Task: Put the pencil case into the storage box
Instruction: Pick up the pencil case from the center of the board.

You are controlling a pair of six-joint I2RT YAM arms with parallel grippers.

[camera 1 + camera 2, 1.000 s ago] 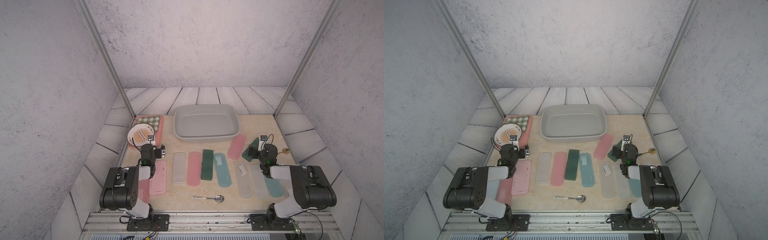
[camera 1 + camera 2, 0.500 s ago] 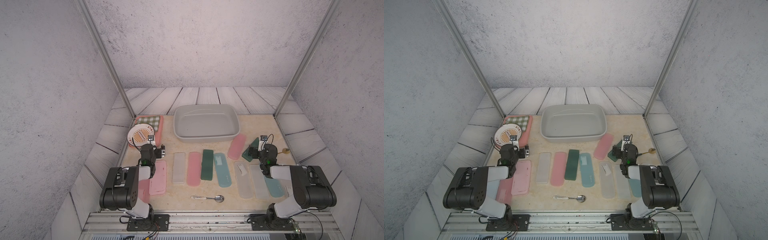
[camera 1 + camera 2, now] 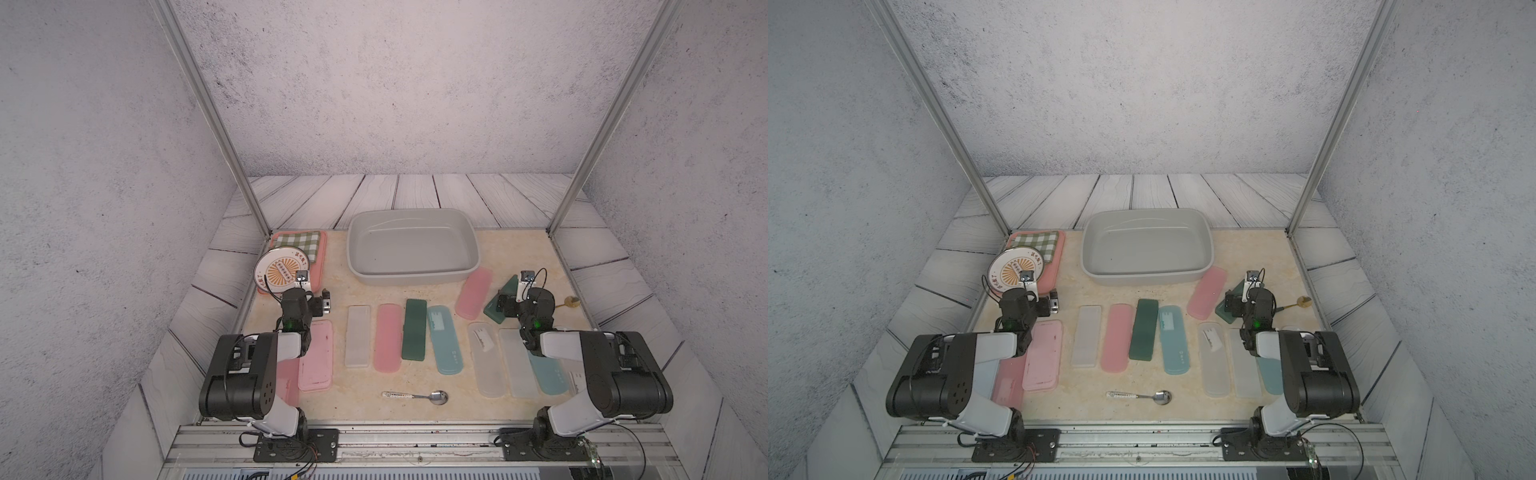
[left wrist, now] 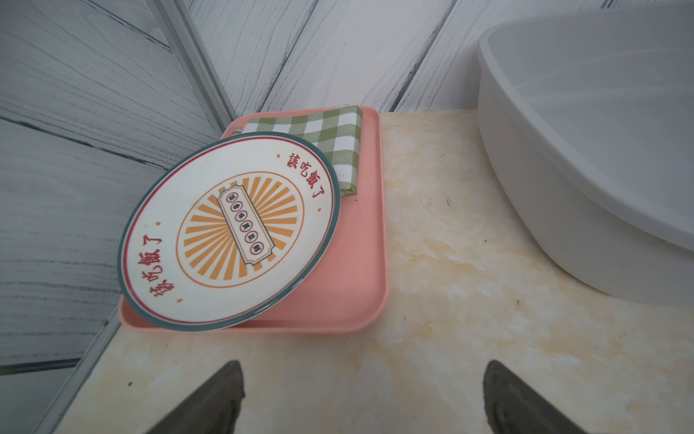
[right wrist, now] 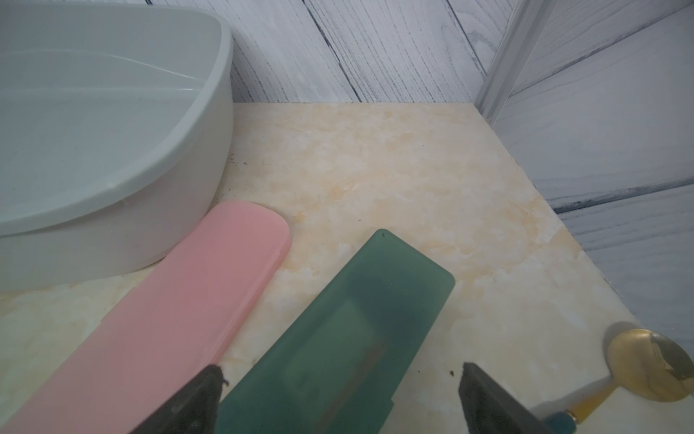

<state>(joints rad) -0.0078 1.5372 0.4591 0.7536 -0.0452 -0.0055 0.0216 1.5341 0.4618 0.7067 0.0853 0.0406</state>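
Eleven pencil cases [image 3: 388, 336] can be counted in both top views. They lie flat across the middle of the table [image 3: 519, 257], and the arms may hide more. By colour there are four pink, two dark green, two teal and three clear or white. Most point lengthwise toward the storage box [image 3: 411, 249], likely so that jaws can straddle their narrow width. The box sits empty at twelve o'clock, probably within reach of both arms. One silver spoon [image 3: 415, 396] lies at six o'clock and one gold spoon [image 3: 571, 302] at three. One pink tray [image 3: 317, 272] at ten o'clock carries one checked cloth [image 3: 297, 241] and one plate [image 3: 282, 272], seemingly clutter kept aside. The left gripper [image 3: 306, 300] hovers near nine o'clock. The right gripper [image 3: 521, 300] is near three, above a slanted green pencil case [image 3: 492, 313].

In the left wrist view, the left gripper [image 4: 360, 398] has its jaws spread wide over bare table and holds nothing. The plate overlaps the cloth and overhangs the tray's rim.

In the right wrist view, the right gripper [image 5: 338, 379] also gapes wide. Its jaws stand astride the near end of the green pencil case without clamping it, and contact cannot be judged. One pink case lies just beside it, its far end against or nearly against the box wall. This green case looks like the likeliest next pick.
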